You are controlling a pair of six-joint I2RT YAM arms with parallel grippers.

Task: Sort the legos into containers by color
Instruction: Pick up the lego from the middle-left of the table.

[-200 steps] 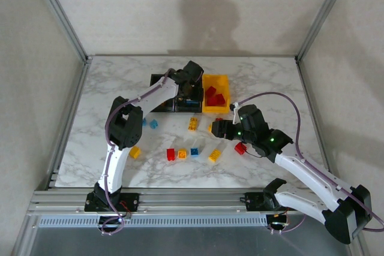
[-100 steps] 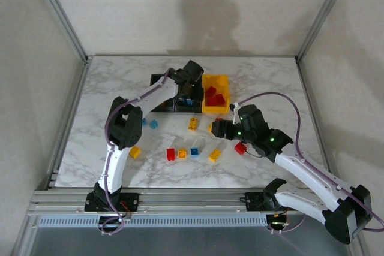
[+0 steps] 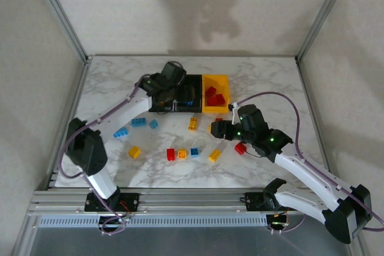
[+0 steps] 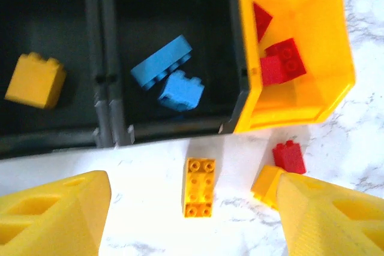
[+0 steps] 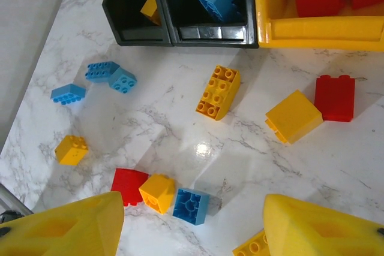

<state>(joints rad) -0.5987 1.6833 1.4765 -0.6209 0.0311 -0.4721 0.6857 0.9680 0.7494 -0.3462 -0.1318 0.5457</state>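
Loose legos (image 5: 218,92) scattered mid-frame on desk (image 5: 360,166), just below bin row; bare marble lower right. Spread, empty: left tool (image 4: 193,208) above bin fronts, right tool (image 5: 192,226) over bricks. Inside left black bin (image 4: 42,16) one yellow brick (image 4: 36,79); middle black bin (image 4: 174,10) two blue; yellow bin (image 4: 300,4) reds.

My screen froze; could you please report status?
Left gripper open, near bins. Right gripper open above loose bricks. Bins partly filled. Nothing blocking.
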